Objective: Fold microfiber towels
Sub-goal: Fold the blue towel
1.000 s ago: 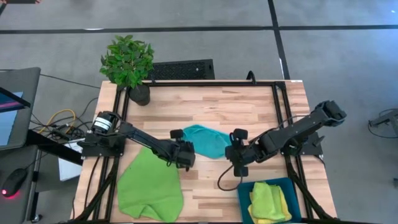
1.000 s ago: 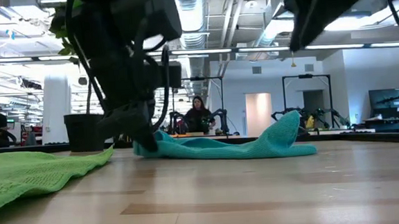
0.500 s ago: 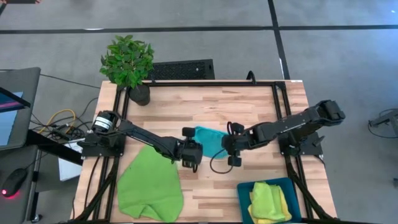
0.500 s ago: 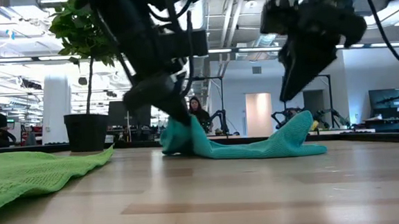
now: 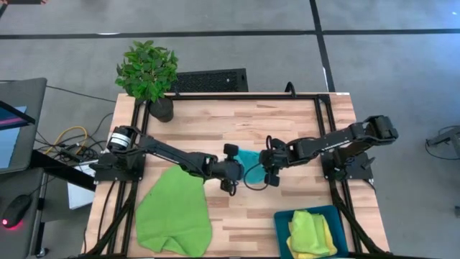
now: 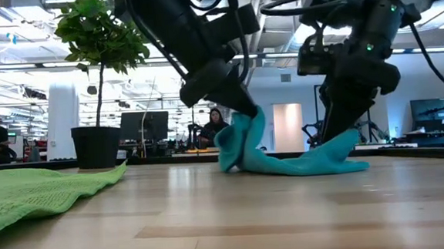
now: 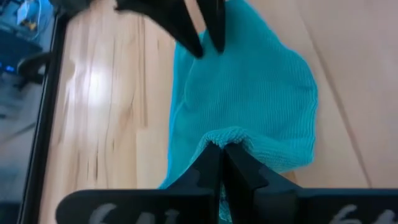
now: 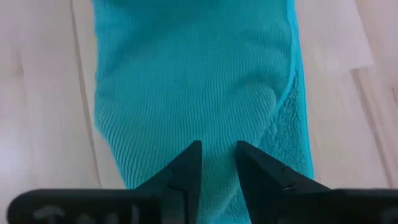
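The turquoise towel [image 5: 251, 160] lies bunched at the table's middle, between my two grippers. My left gripper [image 5: 231, 175] is shut on its left part, which stands raised above the wood [image 6: 242, 135]. The rest of it trails along the table to the right [image 6: 302, 164]. My right gripper [image 5: 271, 175] points steeply down over the towel's right end [image 6: 347, 144]. Its fingers [image 8: 189, 165] stand apart with turquoise cloth showing between them. A lime green towel [image 5: 172, 216] lies spread flat at the near left. My left gripper pinches a fold of the turquoise towel's left edge [image 7: 229, 134] between its two shut fingers, slanting down from the table's left. That part is lifted clear and hangs in loose folds below the fingers, while the towel's right part rests on the table. My right gripper's fingertips [image 6: 338, 137] come down at the towel's raised right end; I cannot tell whether they touch it.
A blue bin [image 5: 282, 223] at the near right holds lime green and yellow towels [image 5: 310, 232]. A potted plant [image 5: 147, 72] stands at the far left corner. Bare wood lies along the far side and the near middle. People sit in the room behind the table [image 6: 218, 125].
My left gripper has gone up and toward the table's right, rolling as it went. It has drawn the towel's left part up and toward the right end, which stayed on the table, so the towel is shorter and bunched. My right gripper has come down and toward the table's far side, onto the towel's right end.
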